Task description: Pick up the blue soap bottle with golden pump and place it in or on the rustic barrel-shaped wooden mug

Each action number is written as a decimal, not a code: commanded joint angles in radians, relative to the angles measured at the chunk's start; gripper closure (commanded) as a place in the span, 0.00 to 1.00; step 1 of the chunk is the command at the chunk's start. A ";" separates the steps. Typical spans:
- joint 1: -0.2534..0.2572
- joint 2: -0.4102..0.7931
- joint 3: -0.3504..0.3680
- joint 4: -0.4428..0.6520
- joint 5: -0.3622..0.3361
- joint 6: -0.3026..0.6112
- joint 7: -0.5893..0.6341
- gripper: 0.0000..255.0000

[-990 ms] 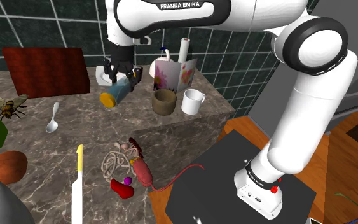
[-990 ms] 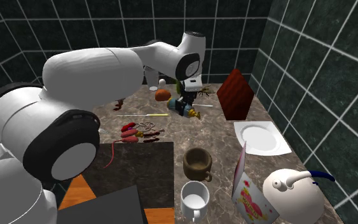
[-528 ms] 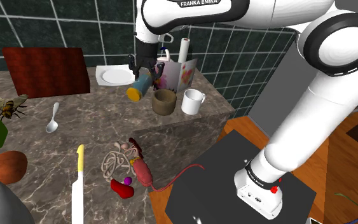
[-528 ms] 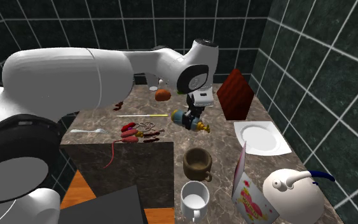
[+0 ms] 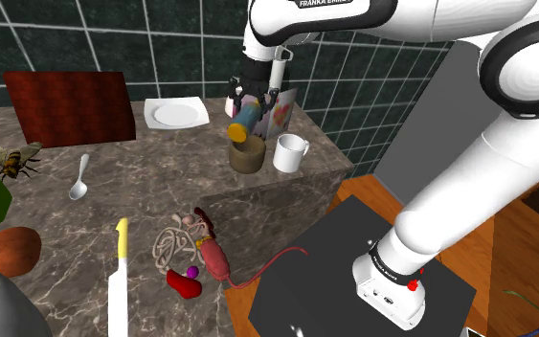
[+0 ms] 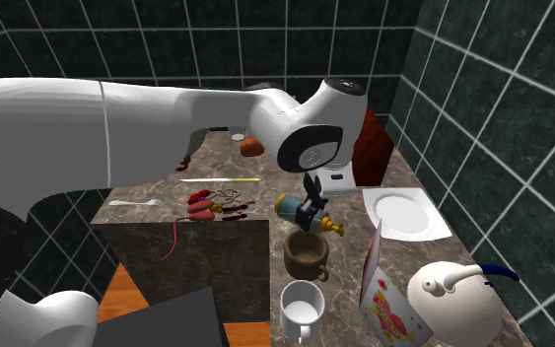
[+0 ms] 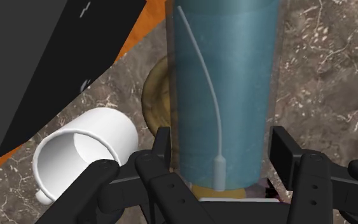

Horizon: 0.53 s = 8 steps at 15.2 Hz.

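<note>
So the gripper is clamped on the blue soap bottle, 1 finger on each flank. The bottle hangs in the air right over the brown barrel mug, a bit above centre in the shoulder view. In the second exterior view it's tipped nearly flat, with its golden pump poking toward the lower right, just above the mug's rim.

Crowded spot. A white mug stands just beside the brown one, on its right in the shoulder view. A flowery card and a white roll stand right behind. A white teapot sits at the second exterior view's lower right. The square plate and red board are off to the upper left.

Both mugs stand near a corner of the counter, which drops off toward the black stand at lower right. Open marble lies left of the brown mug, out to the spoon. The knife and a red tangle lie lower down.

The white mug shows just its bare white inside. The brown mug's inside is dark and I can't make anything out in there.
</note>
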 commanded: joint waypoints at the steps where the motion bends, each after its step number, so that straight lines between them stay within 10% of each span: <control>1: -0.020 -0.020 -0.022 -0.017 0.006 -0.006 -0.046 1.00; 8: -0.018 -0.001 -0.019 -0.091 0.003 0.086 -0.050 1.00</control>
